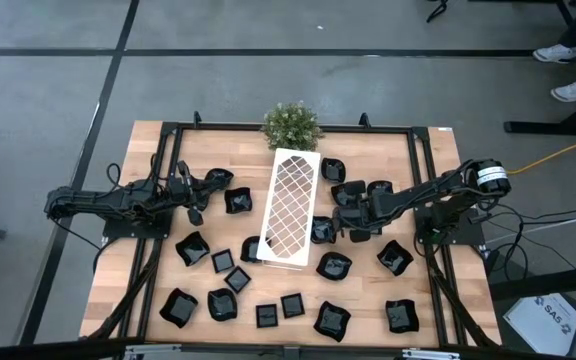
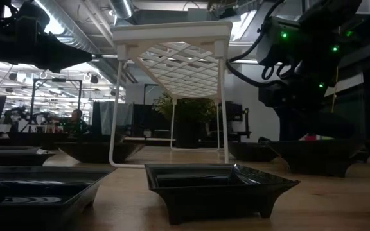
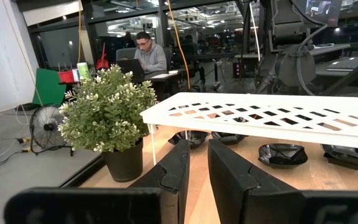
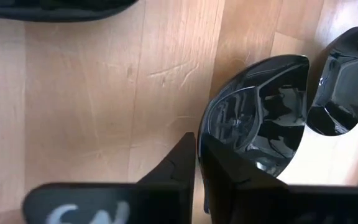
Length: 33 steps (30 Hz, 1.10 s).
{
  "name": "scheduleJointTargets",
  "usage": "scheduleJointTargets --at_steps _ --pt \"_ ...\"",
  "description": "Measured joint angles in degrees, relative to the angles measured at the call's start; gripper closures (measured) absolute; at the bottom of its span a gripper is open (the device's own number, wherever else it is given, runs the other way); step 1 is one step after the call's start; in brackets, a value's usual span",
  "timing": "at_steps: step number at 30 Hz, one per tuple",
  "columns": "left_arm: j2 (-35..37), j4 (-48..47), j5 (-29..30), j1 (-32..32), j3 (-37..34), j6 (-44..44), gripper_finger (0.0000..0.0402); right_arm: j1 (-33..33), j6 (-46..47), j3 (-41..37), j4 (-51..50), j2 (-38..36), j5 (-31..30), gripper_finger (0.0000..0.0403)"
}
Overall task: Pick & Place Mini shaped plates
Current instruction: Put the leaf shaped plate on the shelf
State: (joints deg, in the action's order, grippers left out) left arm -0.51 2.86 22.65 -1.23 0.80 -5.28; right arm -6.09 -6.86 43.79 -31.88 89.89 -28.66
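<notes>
Many small glossy black mini shaped plates lie scattered on the wooden table (image 1: 428, 300), on both sides of a long white lattice tray (image 1: 290, 208) standing on thin legs. My right gripper (image 1: 340, 228) reaches in from the table's right, slanting down, and is shut on the rim of one plate (image 4: 257, 124) just right of the tray. A second plate (image 4: 347, 87) lies close beside it. My left gripper (image 1: 196, 200) waits level at the left, a narrow gap between its fingers (image 3: 235, 180), holding nothing. My right gripper pinches the plate's rim (image 4: 207, 140) on its near side, one finger (image 4: 182, 165) outside the plate and the other (image 4: 235, 180) over its hollow. The fingers come slanting down from the table's right. The plate stays low at the table top.
A small green potted plant (image 1: 291, 124) stands at the tray's far end. Black plates ring the tray, one (image 1: 332, 266) just in front of my right gripper and several along the near edge (image 1: 293, 305). A person sits at a desk (image 3: 148, 53) beyond the table.
</notes>
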Motion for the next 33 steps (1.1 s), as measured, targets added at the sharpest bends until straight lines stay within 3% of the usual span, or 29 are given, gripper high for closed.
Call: scheduleJointTargets --at_steps 20,33 --pt "0.0 0.0 0.0 0.0 0.0 0.0 0.0347 0.0 4.0 0.0 -3.0 -0.9 -1.1 0.0399" --pt "0.0 0.0 0.0 0.0 0.0 0.0 0.0349 0.0 11.3 0.4 -10.5 -14.8 -4.0 0.0401"
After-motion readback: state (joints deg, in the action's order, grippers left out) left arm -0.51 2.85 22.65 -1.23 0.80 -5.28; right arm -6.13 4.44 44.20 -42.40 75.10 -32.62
